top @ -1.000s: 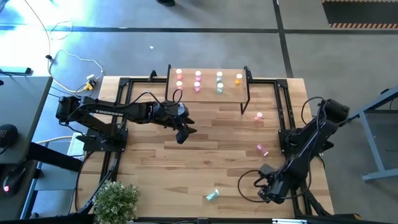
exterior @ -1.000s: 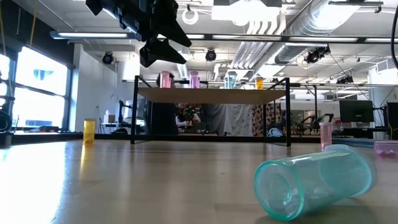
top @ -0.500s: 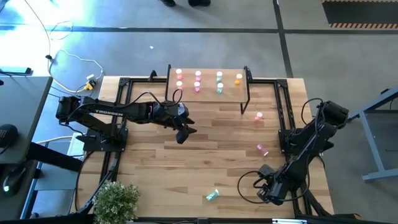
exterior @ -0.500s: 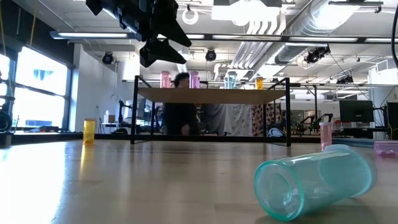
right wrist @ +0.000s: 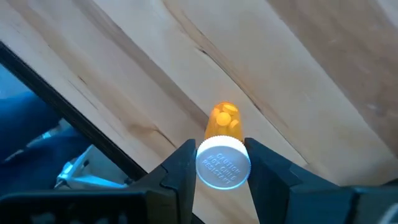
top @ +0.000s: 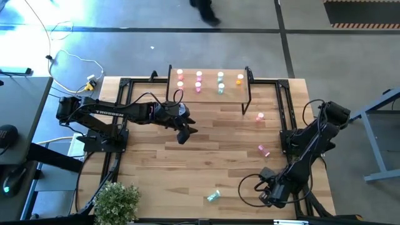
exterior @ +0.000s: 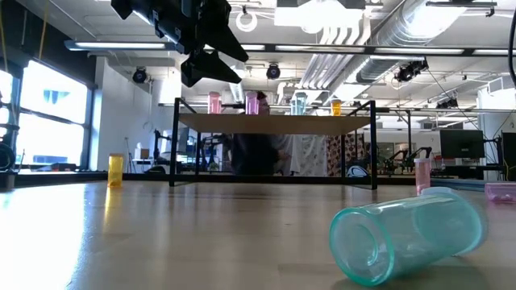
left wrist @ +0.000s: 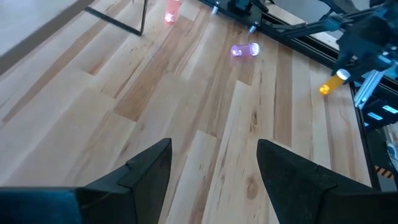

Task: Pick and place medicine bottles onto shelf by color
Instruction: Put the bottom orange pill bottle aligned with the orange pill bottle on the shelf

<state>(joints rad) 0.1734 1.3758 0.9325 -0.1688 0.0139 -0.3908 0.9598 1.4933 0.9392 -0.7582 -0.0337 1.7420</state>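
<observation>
From above, you see the left hand [top: 183, 133] hanging over the middle of the table [top: 156, 169], just in front of the shelf [top: 209, 92], its fingers apart and holding nothing; the shelf carries pink bottles [top: 199, 81] toward its left, teal ones [top: 220, 82] and an orange one [top: 239, 79] toward its right. A pink bottle [top: 260, 116] stands on the table just right of the shelf, another pink bottle [top: 264, 150] lies nearer the right arm, and a teal bottle [top: 214, 196] lies at the near edge. Your right hand [top: 267, 195] sits low at the table's near right corner. In the low view the lying teal bottle [exterior: 407, 234] fills the foreground with its closed base toward you, the shelf [exterior: 274, 123] stands behind it with bottles on top, an orange bottle [exterior: 115, 170] stands alone far off to the side, and the left hand [exterior: 206, 58] hovers high above the table. Your left wrist view shows open fingers [left wrist: 149, 174] over bare planks, with the lying pink bottle [left wrist: 245, 50] beyond. Your right wrist view shows the right hand [right wrist: 222, 163] closed on an orange bottle [right wrist: 224, 144], white cap toward the camera, both fingers [right wrist: 181, 168] pressed against the cap
</observation>
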